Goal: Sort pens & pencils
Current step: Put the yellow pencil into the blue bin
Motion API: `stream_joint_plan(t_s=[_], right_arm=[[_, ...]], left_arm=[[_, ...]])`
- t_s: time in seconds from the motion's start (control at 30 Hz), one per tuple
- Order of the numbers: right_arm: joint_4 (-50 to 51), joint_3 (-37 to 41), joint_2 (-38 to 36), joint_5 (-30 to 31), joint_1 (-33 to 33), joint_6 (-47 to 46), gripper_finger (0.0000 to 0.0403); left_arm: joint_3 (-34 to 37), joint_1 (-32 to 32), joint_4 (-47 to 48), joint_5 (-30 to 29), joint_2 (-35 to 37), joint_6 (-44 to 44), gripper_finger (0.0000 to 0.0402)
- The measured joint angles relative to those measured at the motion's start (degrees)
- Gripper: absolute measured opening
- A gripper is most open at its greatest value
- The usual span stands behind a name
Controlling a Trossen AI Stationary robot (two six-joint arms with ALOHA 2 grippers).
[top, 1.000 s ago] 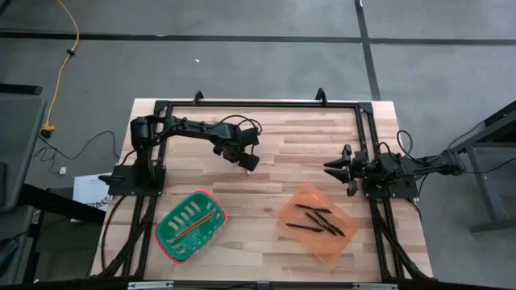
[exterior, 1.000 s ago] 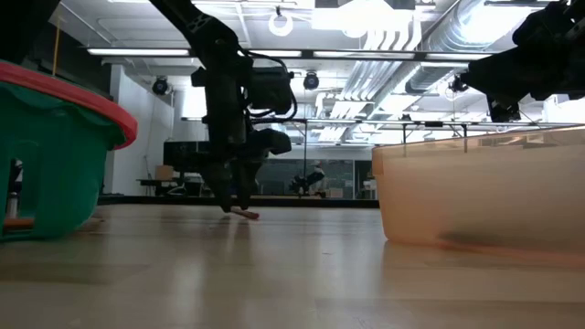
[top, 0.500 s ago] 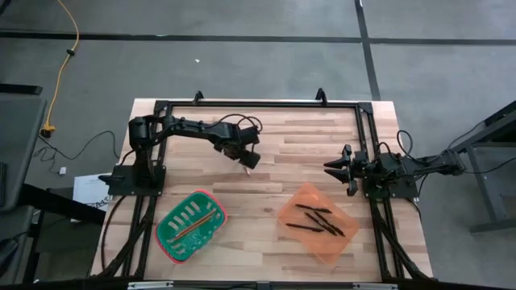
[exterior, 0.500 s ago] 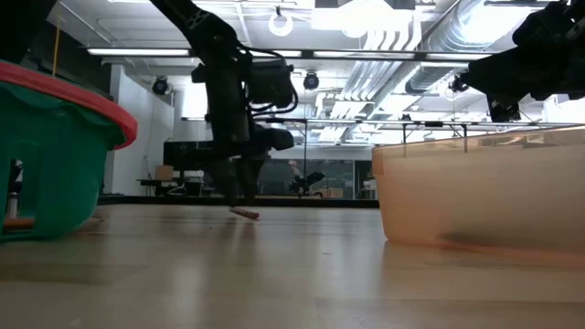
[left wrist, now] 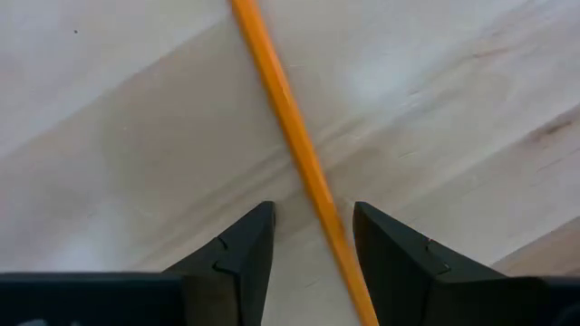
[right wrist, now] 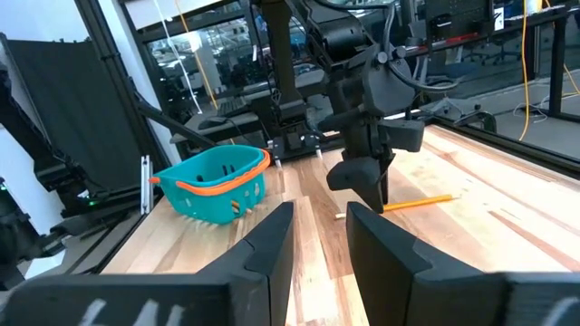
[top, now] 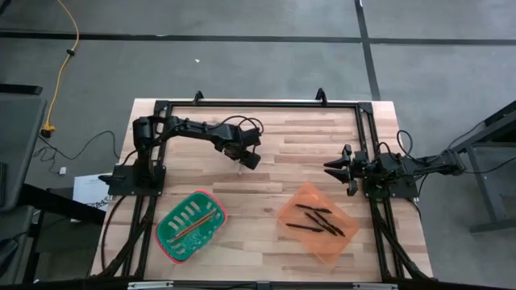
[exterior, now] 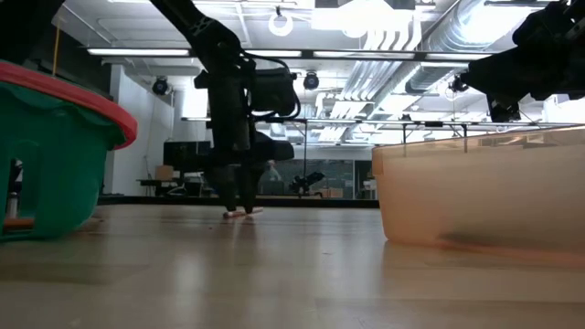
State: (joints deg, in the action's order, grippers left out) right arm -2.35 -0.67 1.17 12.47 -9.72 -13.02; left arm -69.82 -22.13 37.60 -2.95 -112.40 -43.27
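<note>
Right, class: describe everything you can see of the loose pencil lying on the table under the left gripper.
The pencil is a thin, straight orange-yellow stick, wooden by the look of it. It lies flat on the light wooden table, apart from both bins. The left gripper hangs right over it, fingers open to either side of the shaft, not yet closed on it. In the left wrist view its ends run out of the picture. Only the table clearly touches it.

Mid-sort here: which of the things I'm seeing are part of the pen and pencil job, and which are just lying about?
Part of the job:
- loose pencil on the table, between the open left end effector fingers
- pencil in the green basket
- pens in the orange bin

Just lying about:
- yellow cable on the floor
- right end effector, waiting at the table's right
</note>
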Motion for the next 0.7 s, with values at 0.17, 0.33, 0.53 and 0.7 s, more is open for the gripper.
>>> stream_joint_plan(t_s=[0.17, 0.33, 0.53, 0.7], right_arm=[[0.0, 0.0, 0.0, 0.0, 0.0, 0.0, 0.0096], [0.0, 0.0, 0.0, 0.0, 0.0, 0.0, 0.0096], [0.0, 0.0, 0.0, 0.0, 0.0, 0.0, 0.0096], [0.0, 0.0, 0.0, 0.0, 0.0, 0.0, 0.0096]], left_arm=[[-0.4, 0.0, 1.4, -0.1, 0.3, 2.2, 0.0143], [-0.9, 0.1, 3.5, -0.5, 0.1, 9.1, 0.0135], [-0.8, 1.8, 3.9, -3.5, 0.1, 17.2, 0.007], [-0.8, 3.2, 3.8, -5.4, 0.1, 19.0, 0.001]])
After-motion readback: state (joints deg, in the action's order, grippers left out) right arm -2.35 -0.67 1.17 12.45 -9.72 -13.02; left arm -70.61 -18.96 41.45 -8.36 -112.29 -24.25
